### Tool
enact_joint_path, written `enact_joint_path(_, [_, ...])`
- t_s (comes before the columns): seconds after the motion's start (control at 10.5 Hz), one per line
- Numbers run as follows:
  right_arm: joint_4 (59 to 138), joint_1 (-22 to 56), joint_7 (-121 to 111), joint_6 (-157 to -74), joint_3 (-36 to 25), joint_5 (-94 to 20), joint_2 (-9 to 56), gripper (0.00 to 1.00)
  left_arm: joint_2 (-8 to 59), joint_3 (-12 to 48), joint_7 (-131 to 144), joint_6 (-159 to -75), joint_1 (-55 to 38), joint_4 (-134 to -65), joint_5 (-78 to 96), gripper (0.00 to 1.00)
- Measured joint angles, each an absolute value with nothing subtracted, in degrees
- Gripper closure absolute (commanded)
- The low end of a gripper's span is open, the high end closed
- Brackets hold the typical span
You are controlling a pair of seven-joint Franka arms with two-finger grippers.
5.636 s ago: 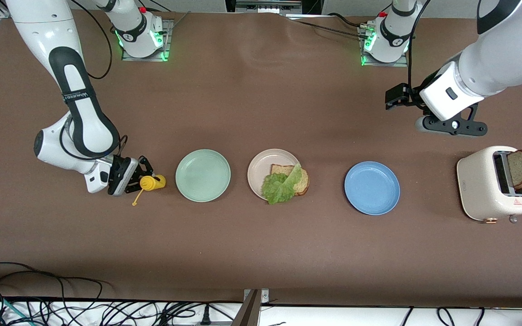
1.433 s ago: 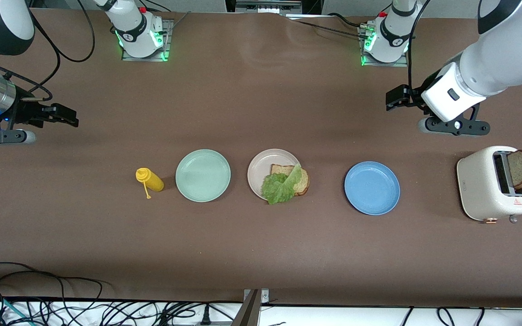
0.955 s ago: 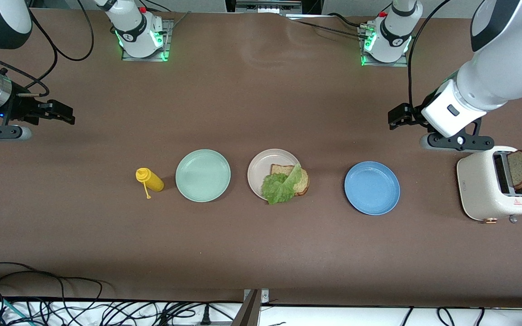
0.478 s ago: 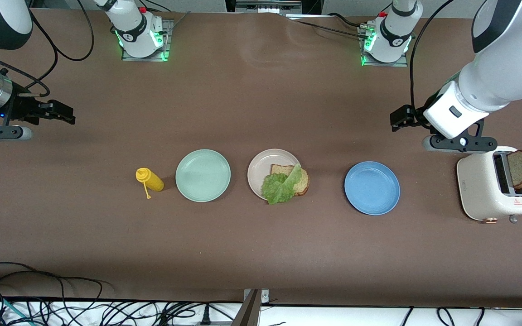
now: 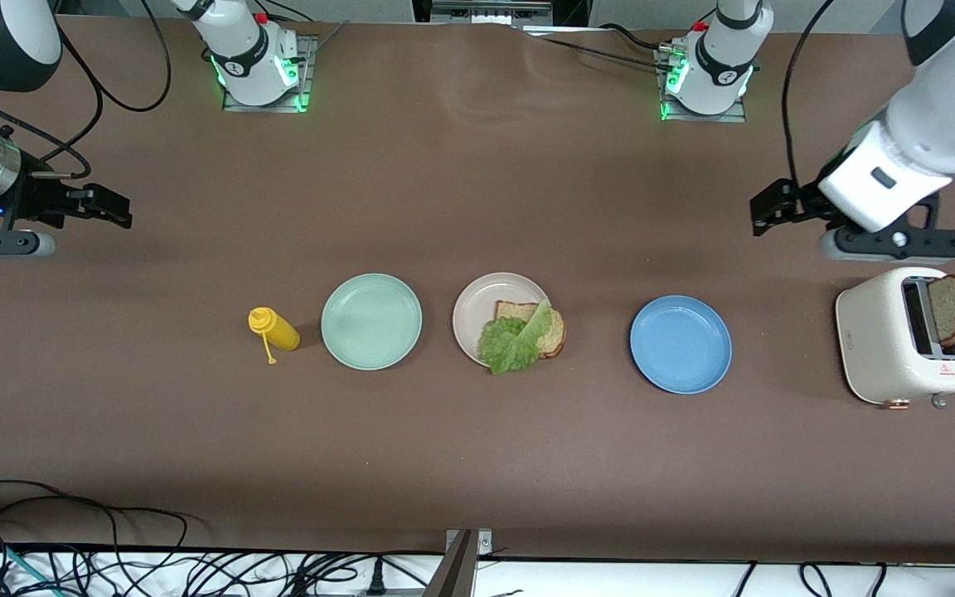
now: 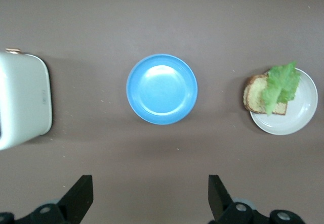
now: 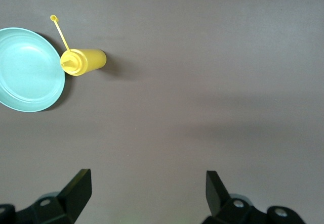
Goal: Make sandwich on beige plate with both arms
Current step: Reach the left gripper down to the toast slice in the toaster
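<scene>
Evidently, with lettuce [image 5: 516,340] laid on one slice on the beige plate [image 5: 477,307], the left gripper [image 6: 147,198] was held open and empty over bare table beside the toaster [image 5: 884,348], presumably for its bread slice [image 5: 954,308], while the right gripper [image 7: 144,196] waited open.

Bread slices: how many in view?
2. One bread slice lies on the beige plate under the lettuce; another slice stands in the toaster. More could hide under the lettuce.
</scene>
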State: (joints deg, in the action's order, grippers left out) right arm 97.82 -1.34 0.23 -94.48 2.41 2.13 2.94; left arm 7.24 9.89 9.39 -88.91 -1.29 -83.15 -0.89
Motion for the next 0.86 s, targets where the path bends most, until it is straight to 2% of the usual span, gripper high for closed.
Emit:
enact_joint_path(0.29, [97.82,-1.34,1.58,-94.24,2.71,2.14,2.93,0.00,5.08,6.21,3.27,-91.10,-1.65,-86.23,-0.89,0.00])
enact_joint_path(0.57, [97.83,-1.35,1.75,-94.18,2.71,2.16,3.22,0.00,5.09,5.48,2.94,-91.10,-1.37,-87.00,-0.93,0.00])
enact_joint_path(0.86, [97.89,-1.39,1.91,-93.73,2.62,2.16,3.42,0.00,6.48,5.13,2.08,-91.27,3.71,-87.36,-4.72,0.00])
